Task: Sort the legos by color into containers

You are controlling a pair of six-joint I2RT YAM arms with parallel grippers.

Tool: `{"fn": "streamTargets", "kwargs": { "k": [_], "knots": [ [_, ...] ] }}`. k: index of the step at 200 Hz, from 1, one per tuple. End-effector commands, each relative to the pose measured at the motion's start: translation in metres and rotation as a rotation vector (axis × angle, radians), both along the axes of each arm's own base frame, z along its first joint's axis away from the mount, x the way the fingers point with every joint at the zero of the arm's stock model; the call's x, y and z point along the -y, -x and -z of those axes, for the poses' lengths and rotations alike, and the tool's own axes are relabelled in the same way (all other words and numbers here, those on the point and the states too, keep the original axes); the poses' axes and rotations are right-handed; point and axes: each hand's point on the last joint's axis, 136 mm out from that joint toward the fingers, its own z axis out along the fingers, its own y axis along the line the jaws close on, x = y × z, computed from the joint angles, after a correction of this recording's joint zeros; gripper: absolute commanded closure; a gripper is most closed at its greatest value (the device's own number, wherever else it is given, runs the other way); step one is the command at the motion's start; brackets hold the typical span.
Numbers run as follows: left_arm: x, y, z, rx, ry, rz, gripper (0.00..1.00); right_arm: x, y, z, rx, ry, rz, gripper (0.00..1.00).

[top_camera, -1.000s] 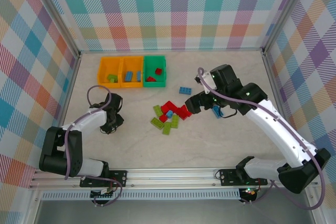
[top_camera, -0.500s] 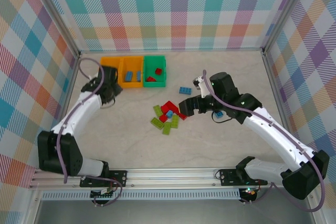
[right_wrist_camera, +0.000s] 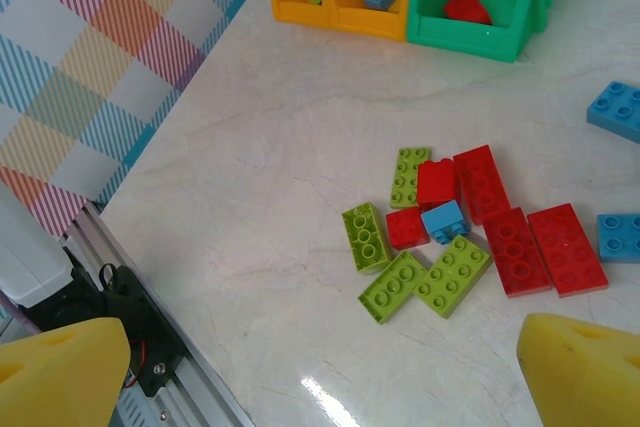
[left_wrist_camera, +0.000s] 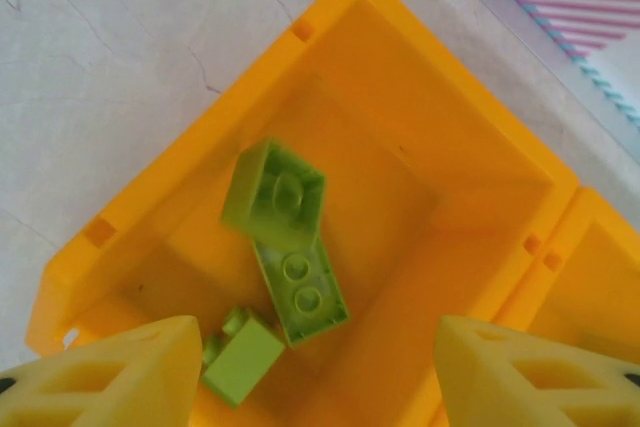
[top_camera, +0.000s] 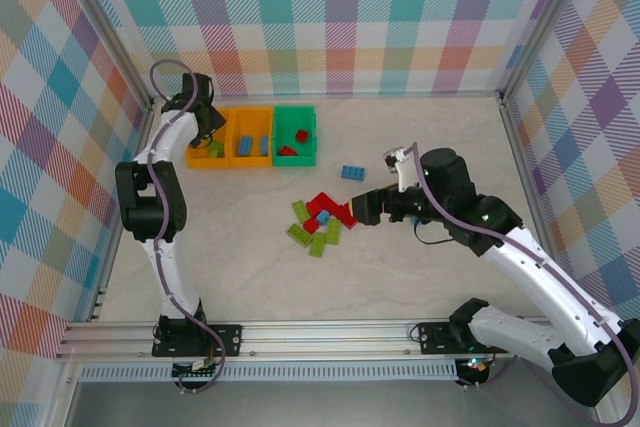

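Top external view is showing the right arm (top_camera: 520, 257) reaching in from the near right over the pale marbled surface (top_camera: 250, 277); the right jaws are standing spread wide, pinching nothing, just right of a loose heap of small studded plastic legos (top_camera: 322, 222). Lying in that heap are lime green bricks (right_wrist_camera: 450, 272), red bricks (right_wrist_camera: 520, 247) and one small light blue brick (right_wrist_camera: 443, 219), many of them touching. A light blue rectangular brick (top_camera: 352, 172) is lying alone a little beyond the heap, and another blue brick (right_wrist_camera: 620, 237) is sitting beside the red ones at the right wrist view's edge. Farther back, three joined open plastic containers are sitting in a row: a green bin (top_camera: 296, 161) holding red bricks, a middle orange bin (top_camera: 250, 163) holding light blue ones, and a left orange bin (left_wrist_camera: 400, 197) holding three lime green bricks (left_wrist_camera: 300, 287). The left jaws are hanging spread above this last bin, pinching nothing.
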Motion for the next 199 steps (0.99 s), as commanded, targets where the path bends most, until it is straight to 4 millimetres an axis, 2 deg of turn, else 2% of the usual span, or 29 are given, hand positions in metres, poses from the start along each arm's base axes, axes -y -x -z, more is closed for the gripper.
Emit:
{"fn": "streamTargets", "kwargs": {
  "k": [1, 17, 23, 38, 76, 101, 111, 121, 163, 199],
  "knots": [
    [0.015, 0.012, -0.045, 0.079, 0.066, 0.044, 0.36, 0.002, -0.001, 0.016, -0.041, 0.028, 0.024, 0.0],
    [0.035, 0.037, -0.059, 0.102, 0.137, 0.065, 0.36, -0.001, -0.004, 0.022, -0.056, 0.029, 0.026, 0.0],
    [0.047, 0.049, -0.066, 0.114, 0.162, 0.089, 0.36, -0.002, -0.006, 0.025, -0.059, 0.026, 0.027, 0.0],
    [0.081, 0.085, -0.069, 0.1, 0.202, 0.15, 0.36, -0.006, -0.011, 0.035, -0.068, 0.023, 0.035, 0.0],
    [0.171, 0.18, -0.044, 0.034, 0.164, 0.346, 0.37, -0.013, -0.021, 0.06, -0.121, 0.051, 0.047, 0.0],
    [0.229, 0.215, -0.022, -0.006, 0.132, 0.524, 0.37, -0.009, -0.023, 0.074, -0.148, 0.089, 0.064, 0.0],
    [0.246, 0.222, -0.012, -0.036, 0.104, 0.588, 0.37, -0.009, -0.022, 0.077, -0.158, 0.089, 0.068, 0.0],
    [0.252, 0.225, -0.001, -0.074, 0.083, 0.602, 0.36, -0.008, -0.02, 0.078, -0.161, 0.085, 0.067, 0.0],
    [0.278, 0.214, 0.041, -0.148, 0.119, 0.628, 0.28, 0.001, -0.015, 0.077, -0.153, 0.081, 0.097, 0.0],
    [0.284, 0.199, 0.069, -0.207, 0.061, 0.619, 0.26, 0.01, -0.009, 0.076, -0.154, 0.088, 0.12, 0.0]
  ]
}}
